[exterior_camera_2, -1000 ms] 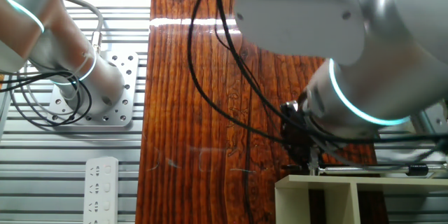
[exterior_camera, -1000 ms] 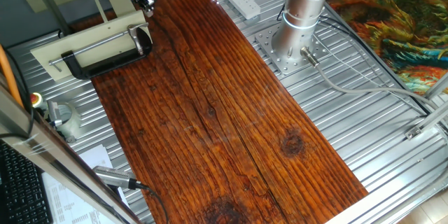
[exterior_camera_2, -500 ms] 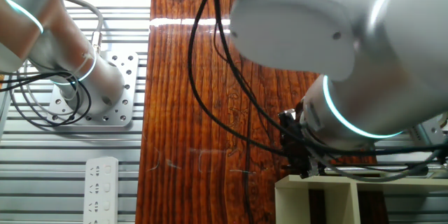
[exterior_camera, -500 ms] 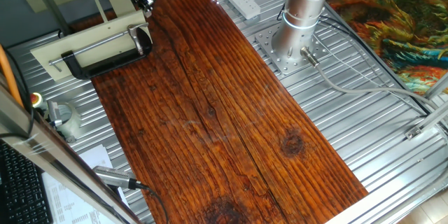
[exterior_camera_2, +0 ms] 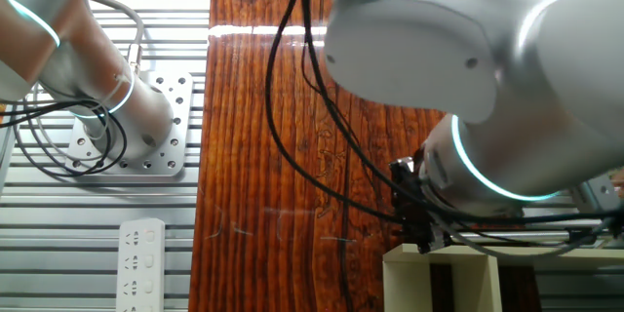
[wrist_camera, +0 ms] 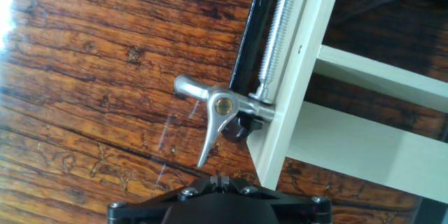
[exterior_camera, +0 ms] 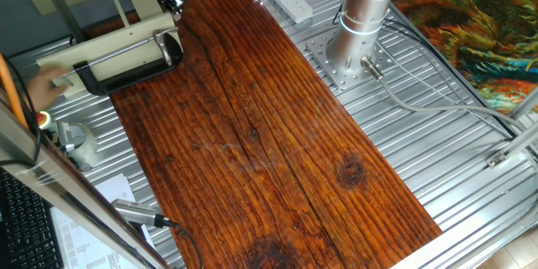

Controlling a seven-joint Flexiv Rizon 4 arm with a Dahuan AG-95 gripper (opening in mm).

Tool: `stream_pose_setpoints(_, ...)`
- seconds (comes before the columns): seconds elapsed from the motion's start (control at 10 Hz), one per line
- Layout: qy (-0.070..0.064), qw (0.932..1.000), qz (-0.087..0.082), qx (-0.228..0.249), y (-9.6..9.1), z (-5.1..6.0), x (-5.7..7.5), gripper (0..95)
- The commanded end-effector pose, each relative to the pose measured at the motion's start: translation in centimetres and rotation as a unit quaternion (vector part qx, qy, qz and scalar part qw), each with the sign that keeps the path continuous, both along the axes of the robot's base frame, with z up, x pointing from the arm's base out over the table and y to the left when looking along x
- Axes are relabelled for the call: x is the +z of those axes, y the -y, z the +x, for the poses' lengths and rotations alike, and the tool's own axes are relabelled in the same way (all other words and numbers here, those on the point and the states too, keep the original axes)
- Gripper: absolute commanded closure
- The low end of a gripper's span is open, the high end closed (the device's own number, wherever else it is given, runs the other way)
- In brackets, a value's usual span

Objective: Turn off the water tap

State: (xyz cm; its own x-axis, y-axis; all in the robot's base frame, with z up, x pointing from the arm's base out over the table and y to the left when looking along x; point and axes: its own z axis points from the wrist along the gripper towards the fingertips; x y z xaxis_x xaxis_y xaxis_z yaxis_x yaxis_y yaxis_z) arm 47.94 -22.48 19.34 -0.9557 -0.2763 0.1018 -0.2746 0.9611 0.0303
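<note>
The hand [wrist_camera: 218, 180] is closed, and the small tap [wrist_camera: 218, 108], clamped at the shelf's [wrist_camera: 308, 56] edge, looks rigid, slick metal, best gripped on the lever pointing toward seven o'clock.

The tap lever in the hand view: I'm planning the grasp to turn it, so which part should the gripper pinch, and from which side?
Probably pinch the long lever of the water tap, well below its brass pivot, coming straight down along the camera axis. That arm is slim, juts over bare wood, and lies clear of the white frame and clamp screw. The gripper is closed.
</note>
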Motion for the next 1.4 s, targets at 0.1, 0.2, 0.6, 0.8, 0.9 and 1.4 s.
stream_pose_setpoints(0.1,0.003,1.0,-0.002,-0.001,0.2,0.1,-0.1,95.0)
stream_pose_setpoints(0.2,0.004,1.0,-0.003,0.001,0.2,0.0,-0.1,95.0)
stream_pose_setpoints(0.6,0.018,0.9998,-0.004,0.007,0.7,-0.8,-0.7,95.0)
stream_pose_setpoints(0.8,0.021,0.9997,-0.006,0.01,0.9,-0.9,-0.9,95.0)
stream_pose_setpoints(0.9,0.025,0.9996,-0.006,0.015,1.2,-0.8,-1.1,95.0)
stream_pose_setpoints(1.4,0.036,0.9992,-0.011,0.014,1.2,-0.1,-2.0,95.0)
